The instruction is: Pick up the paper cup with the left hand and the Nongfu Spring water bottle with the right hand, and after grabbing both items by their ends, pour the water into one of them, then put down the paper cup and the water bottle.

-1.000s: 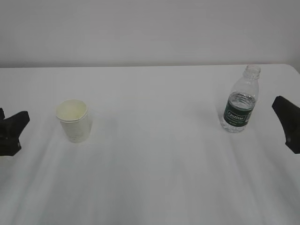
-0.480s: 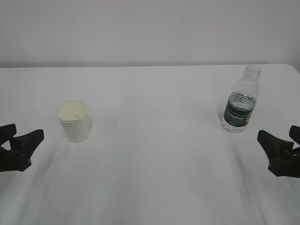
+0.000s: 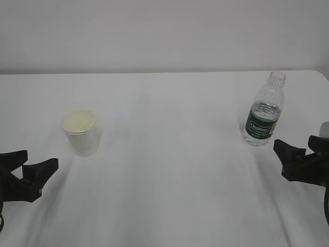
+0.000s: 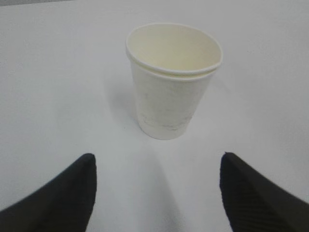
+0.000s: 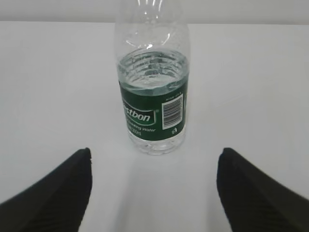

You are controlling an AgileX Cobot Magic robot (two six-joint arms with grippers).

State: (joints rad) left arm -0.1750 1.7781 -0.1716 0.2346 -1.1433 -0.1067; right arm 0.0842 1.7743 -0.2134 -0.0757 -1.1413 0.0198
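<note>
Plain white table against a pale wall, nothing on it but the two task items. The paper cup stands upright on the left, mid-depth. The Nongfu Spring water bottle stands upright far right, capless, water up to roughly the top of the green label; the label print reads more like "Cestbon", but it's the only bottle there.

Left gripper sits low at the near-left edge, jaws spread wide, nothing in them. In the left wrist view the cup is centred between the two fingers and well ahead of them, no contact. Right gripper is low at the near-right, also spread and empty, with the bottle centred ahead of it and apart from its fingers.

You're in the approach step, and both line-ups look good. Advice:
- Drive straight forward and don't add yaw. Both targets are already on the centreline.
- Cup: close gently on the lower half of the wall. Thin paper will likely crush or oval out under a hard squeeze.
- Bottle: take it at the label band or below. An open neck means any tilt or knock spills, so close slowly and lift vertically.
- Clearance either side of the bottle looks fine, but let neither fingertip touch first and tip it.
</note>
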